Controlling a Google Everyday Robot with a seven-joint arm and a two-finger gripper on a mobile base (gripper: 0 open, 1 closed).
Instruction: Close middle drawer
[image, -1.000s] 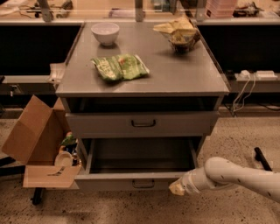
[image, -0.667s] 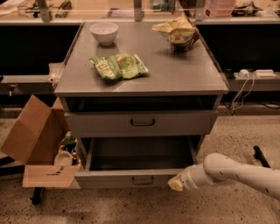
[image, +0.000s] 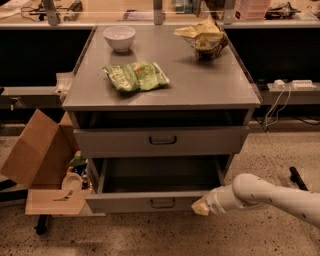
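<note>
Push straight toward the far side with the end effector (image: 202, 206), its spread impossible to tell, low at the right end of the front of the middle drawer (image: 125, 202), pulled well out beneath the desk (image: 200, 85), keeping contact square to avoid skewing.

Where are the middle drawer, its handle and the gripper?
middle drawer (image: 120, 202), camera view, front panel left of the handle
handle (image: 162, 203), camera view, middle of the dark bar
gripper (image: 202, 206), camera view, tip, at the drawer front's right end
</note>
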